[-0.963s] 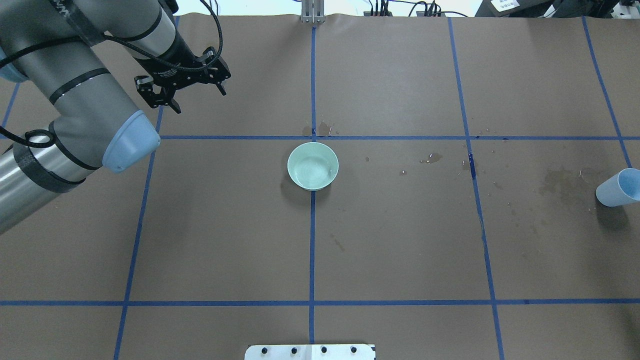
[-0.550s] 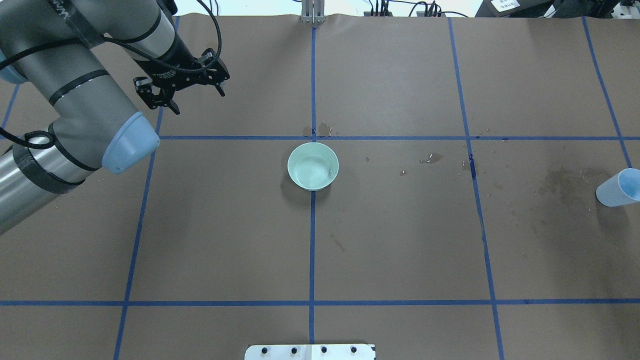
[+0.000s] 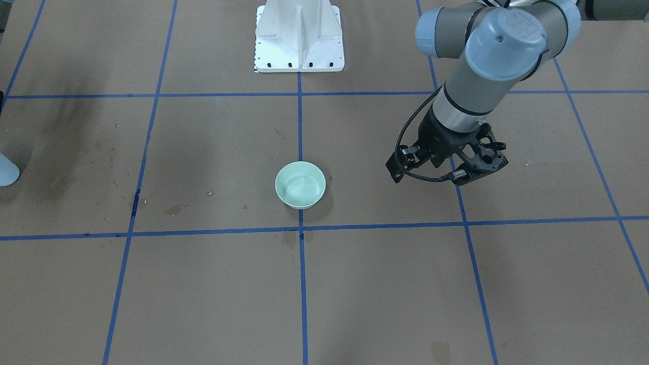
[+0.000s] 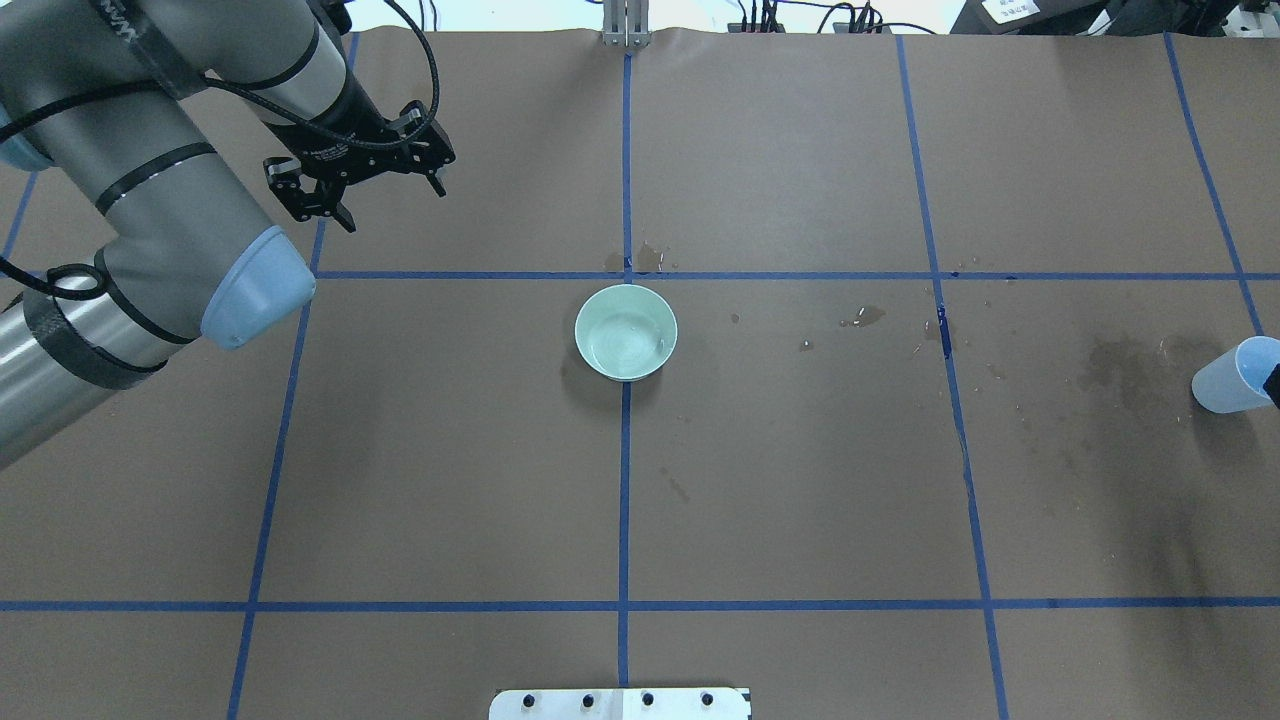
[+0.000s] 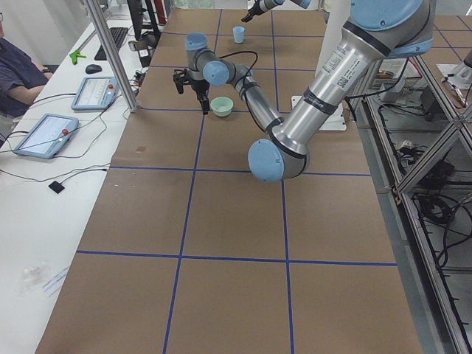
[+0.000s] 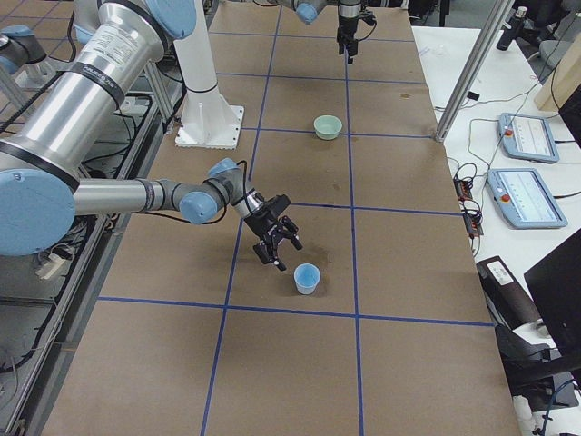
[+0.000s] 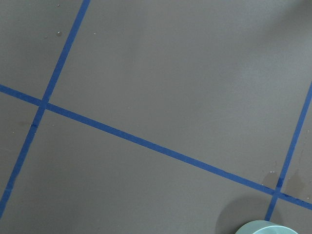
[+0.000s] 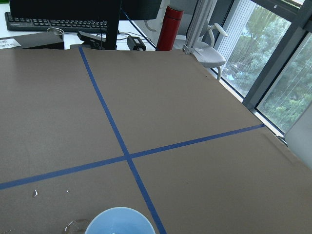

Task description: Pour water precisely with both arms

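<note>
A pale green bowl (image 4: pixel 626 332) stands at the table's centre, and faint glints of water (image 4: pixel 640 347) show inside it. The left arm's gripper (image 4: pixel 392 205) hangs open and empty over the far left of the table, well away from the bowl (image 3: pixel 300 185). At the right edge stands a light-blue cup (image 4: pixel 1230 378). The right arm's gripper (image 6: pixel 272 243) is beside the cup (image 6: pixel 307 278), apart from it; it is open. The right wrist view shows only the cup's rim (image 8: pixel 122 222); whether it holds liquid is unclear.
Dark stains and droplets (image 4: pixel 1125 362) mark the brown board between bowl and cup. The white pedestal (image 3: pixel 299 38) stands at the robot's side of the table. A person (image 5: pixel 18 74) sits by tablets on the side desk.
The left gripper has hardly moved. A dark bit of the right gripper and its shadow have come in at the right edge by the cup.
</note>
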You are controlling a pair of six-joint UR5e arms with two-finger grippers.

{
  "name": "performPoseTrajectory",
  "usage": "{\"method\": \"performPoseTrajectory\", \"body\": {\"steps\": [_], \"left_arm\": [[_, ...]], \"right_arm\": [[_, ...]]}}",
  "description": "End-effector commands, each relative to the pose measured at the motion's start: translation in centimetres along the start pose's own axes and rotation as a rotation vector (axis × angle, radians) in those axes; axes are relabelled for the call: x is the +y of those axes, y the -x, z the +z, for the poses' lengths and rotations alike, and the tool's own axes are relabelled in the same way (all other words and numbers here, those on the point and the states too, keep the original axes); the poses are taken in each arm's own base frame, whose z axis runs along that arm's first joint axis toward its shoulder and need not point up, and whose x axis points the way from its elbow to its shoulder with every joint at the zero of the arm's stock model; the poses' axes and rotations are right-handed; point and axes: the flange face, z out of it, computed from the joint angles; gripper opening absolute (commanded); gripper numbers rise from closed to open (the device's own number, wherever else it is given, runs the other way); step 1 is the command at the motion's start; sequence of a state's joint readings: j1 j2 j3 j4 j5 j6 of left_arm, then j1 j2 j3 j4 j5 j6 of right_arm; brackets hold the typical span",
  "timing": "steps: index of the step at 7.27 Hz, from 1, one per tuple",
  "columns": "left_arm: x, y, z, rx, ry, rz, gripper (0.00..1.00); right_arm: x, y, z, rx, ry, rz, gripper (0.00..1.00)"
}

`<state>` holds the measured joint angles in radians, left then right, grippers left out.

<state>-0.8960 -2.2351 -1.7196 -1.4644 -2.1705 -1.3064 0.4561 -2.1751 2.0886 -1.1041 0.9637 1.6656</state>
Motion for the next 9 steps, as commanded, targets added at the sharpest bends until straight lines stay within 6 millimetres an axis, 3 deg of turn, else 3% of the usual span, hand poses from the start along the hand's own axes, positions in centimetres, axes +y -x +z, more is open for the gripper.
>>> {"method": "performPoseTrajectory", "body": {"steps": [1, 3, 5, 9], "left_arm": [[-0.1, 0.5, 0.2, -0.005, 0.001, -0.004, 1.00], [-0.2, 0.6, 0.4, -0.008, 0.001, -0.006, 1.00], [-0.1, 0.6, 0.3, -0.006, 0.004, -0.003, 1.00], [-0.3, 1.1, 0.9, -0.017, 0.008, -0.010, 1.00]], "right_arm": [[4.5, 3.2, 1.9, 0.010, -0.084, 0.011, 0.98], [6.4, 3.5, 2.5, -0.010, -0.122, 0.016, 0.98], [8.6, 3.0, 5.4, 0.001, -0.190, 0.011, 0.99], [11.2, 2.3, 8.6, 0.013, -0.257, 0.007, 0.99]]}}
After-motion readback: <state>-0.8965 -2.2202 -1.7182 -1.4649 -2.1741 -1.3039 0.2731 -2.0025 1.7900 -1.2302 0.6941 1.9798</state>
